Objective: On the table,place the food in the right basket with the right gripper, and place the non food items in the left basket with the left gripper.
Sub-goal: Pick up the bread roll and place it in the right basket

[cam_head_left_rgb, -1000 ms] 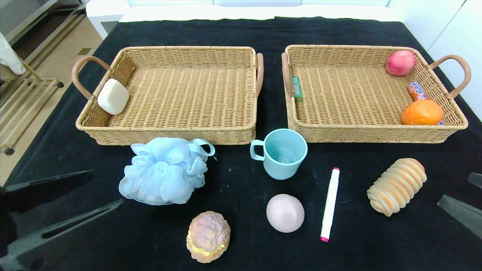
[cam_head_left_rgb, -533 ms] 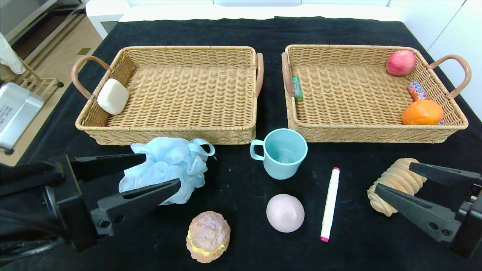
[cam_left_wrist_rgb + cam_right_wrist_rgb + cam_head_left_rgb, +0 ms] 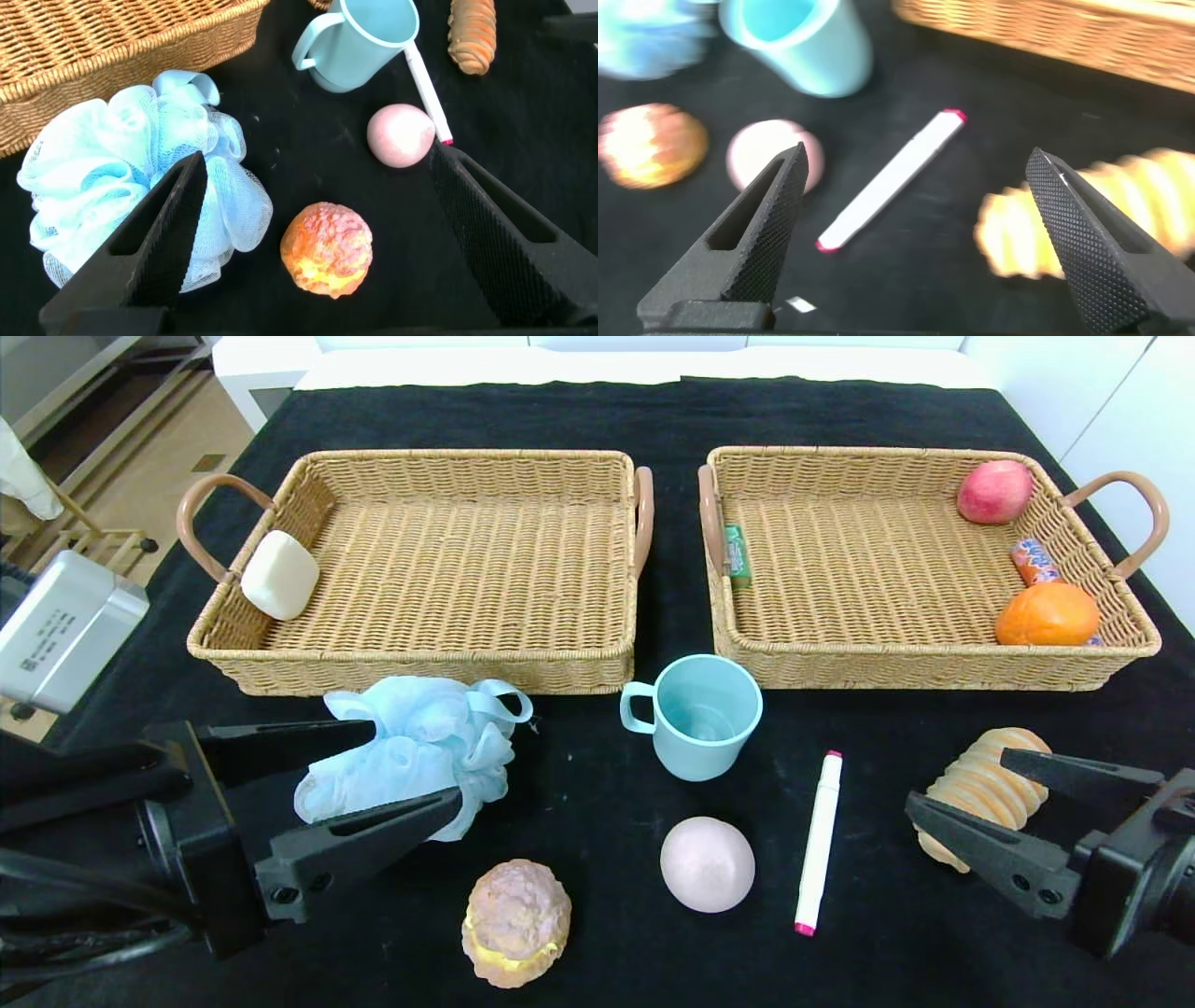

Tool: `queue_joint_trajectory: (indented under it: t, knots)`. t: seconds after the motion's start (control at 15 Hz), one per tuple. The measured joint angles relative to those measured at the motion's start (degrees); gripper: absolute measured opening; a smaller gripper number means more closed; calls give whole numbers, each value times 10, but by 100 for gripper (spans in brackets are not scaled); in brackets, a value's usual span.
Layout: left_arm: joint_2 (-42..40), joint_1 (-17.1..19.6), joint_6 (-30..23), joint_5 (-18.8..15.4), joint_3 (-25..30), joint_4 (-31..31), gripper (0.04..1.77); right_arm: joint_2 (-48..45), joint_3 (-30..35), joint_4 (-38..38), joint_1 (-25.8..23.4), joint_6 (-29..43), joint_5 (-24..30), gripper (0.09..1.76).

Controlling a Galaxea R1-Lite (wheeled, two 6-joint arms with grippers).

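Baskets (image 3: 439, 667): woven wicker, rough. Table cover (image 3: 597, 411): black cloth, matt. Bath puff (image 3: 411, 747): soft blue mesh. Cup (image 3: 700, 719): smooth plastic. Gripper fingers (image 3: 1083, 252): black, textured.

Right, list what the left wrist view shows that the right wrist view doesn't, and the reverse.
Only the left wrist view: the left gripper, open; the blue loofah, shown whole; and a corner of the left basket.

Only the right wrist view: the right gripper, open, above the table, and the right basket's front wall.

Both: the cup, marker, pink ball, cream puff and ridged bread. The right wrist view catches just an edge of the loofah.
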Motion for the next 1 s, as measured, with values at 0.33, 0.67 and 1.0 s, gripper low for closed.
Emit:
queue_joint_trajectory:
  t: [0.33,0.67,1.0]
  knots:
    - [0,0,0,0,2,0,172,31,-67,114,-8,20,-109,171]
    - [-1,0,6,1,3,0,172,94,-252,403,-42,231,-149,171]
    - [-3,0,10,1,5,0,172,178,-336,489,-122,330,-134,171]
